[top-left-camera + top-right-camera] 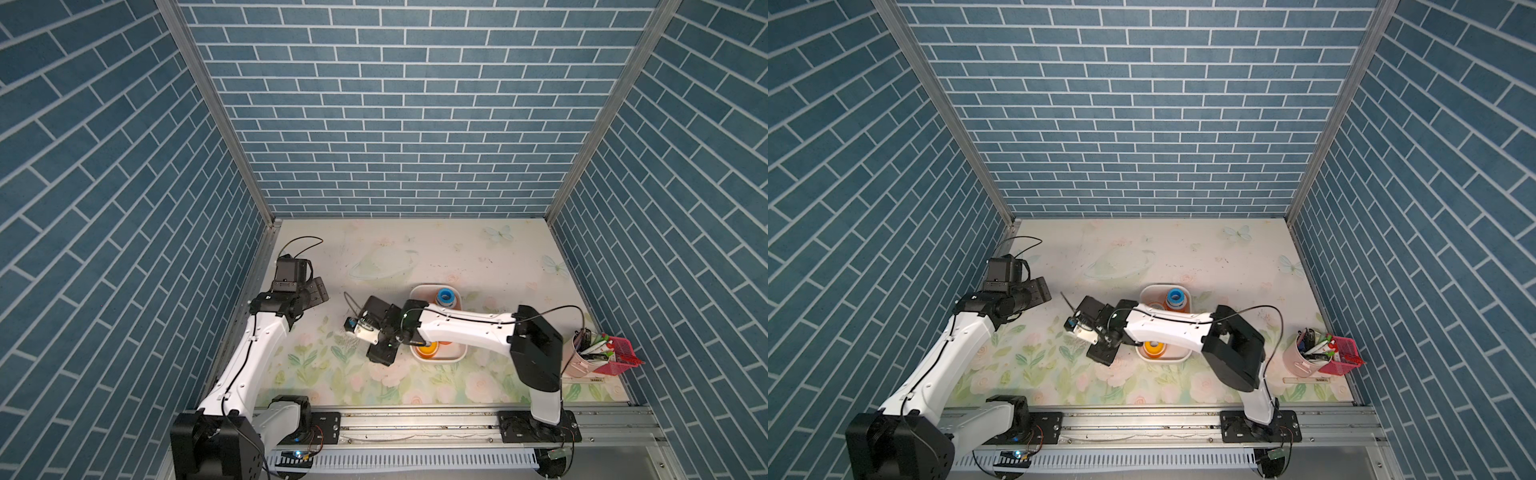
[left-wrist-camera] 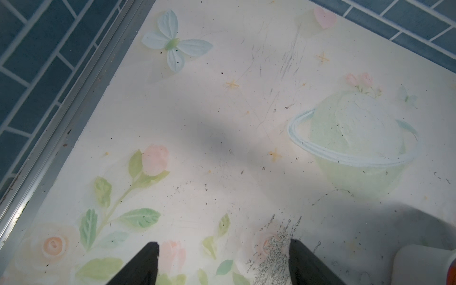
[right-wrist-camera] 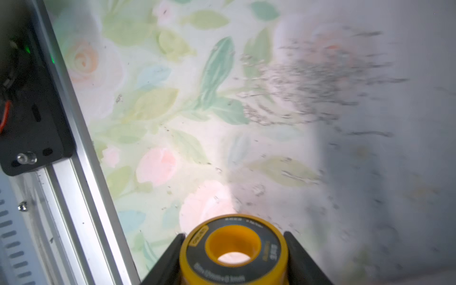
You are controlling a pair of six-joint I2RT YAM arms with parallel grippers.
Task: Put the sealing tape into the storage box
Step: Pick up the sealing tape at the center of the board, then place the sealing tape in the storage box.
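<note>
- Right claw (image 3: 234, 235): its two black fingers (image 3: 299, 261) press against opposite sides of a yellow spool (image 3: 274, 251) of sealing tape, a round plastic reel with a black printed face and an open centre hole. The claw is pinching this reel by its rim
- Location of the yellow spool: outside the storage box (image 1: 438, 360), over the floral-printed surface (image 1: 457, 257). The spool is held clear of the surface. In both top views the spool itself is hidden by the wrist of the right arm (image 1: 465, 328)
- Storage box: a white shallow plastic tub with rounded corners. It stands near the middle of the surface with its long axis running from the front rail toward the far wall. The white-and-black right arm crosses above its middle and reaches past the long side that faces the left arm
- Contents visible in both top views: a blue spool (image 1: 446, 297) at the far end, stacked on an orange reel, and an orange spool (image 1: 428, 352) lying flat at the near end, partly covered by the arm
- Left claw (image 2: 223, 246): fingers spread wide, with bare surface showing between them. In both top views it is positioned near the left wall, well apart from the storage box
- Pink pen cup (image 1: 579, 359) and pink mesh basket (image 1: 617, 353): touching each other at the right front corner of the surface, well apart from the storage box
</note>
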